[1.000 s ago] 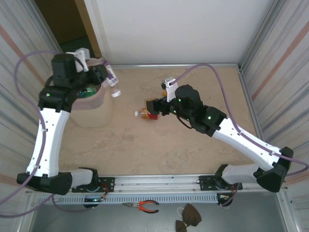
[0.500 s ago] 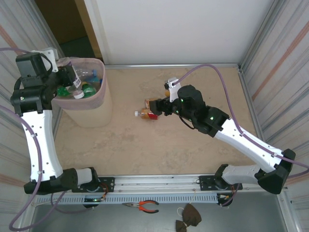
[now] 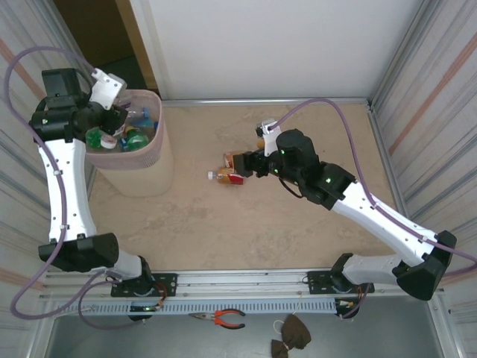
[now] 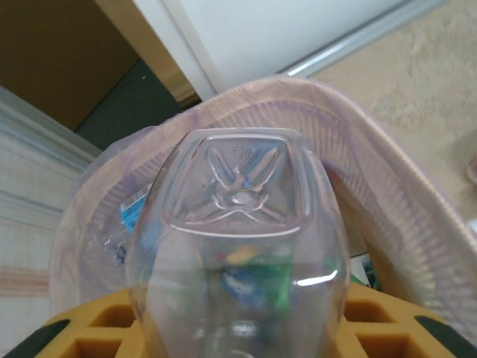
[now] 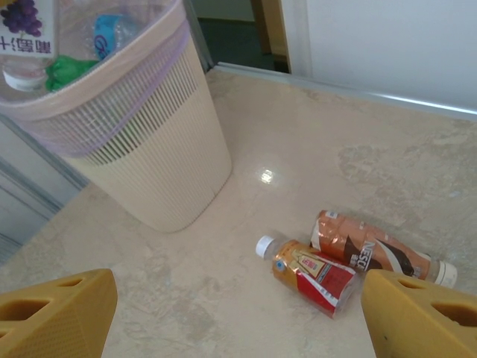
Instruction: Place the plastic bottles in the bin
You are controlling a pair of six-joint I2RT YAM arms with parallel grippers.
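- The left fingers (image 4: pixel 86 332) are closed around a clear bottle (image 4: pixel 238 239), which hangs over the mouth of the bin (image 3: pixel 141 175). If they let go while the bottle is too near the rim, it can strike the edge and bounce out onto the counter (image 3: pixel 298 239).
- The bin already holds several bottles, with green bottles (image 3: pixel 97 138) among them, and the pile looks high. A dropped bottle may land on top and roll over the rim instead of sinking in.
- The pink bag (image 5: pixel 119 74) is folded over the rim. The fingers or the bottle could catch it and drag it, or even tip the bin.
- The right fingers (image 5: pixel 52 313) stand wide open and hold nothing. They hover above a red-label bottle (image 5: pixel 313 272) and a brown bottle (image 5: pixel 369 253), which lie on the counter just beside each other, well apart from the bin.
- Closing on one bottle can push the other away, because both are round and lie on their sides. If one finger touches first, the bottle probably rolls out of the grip.
- If the right arm goes to the bin while the left one is there, the two arms may hit each other.
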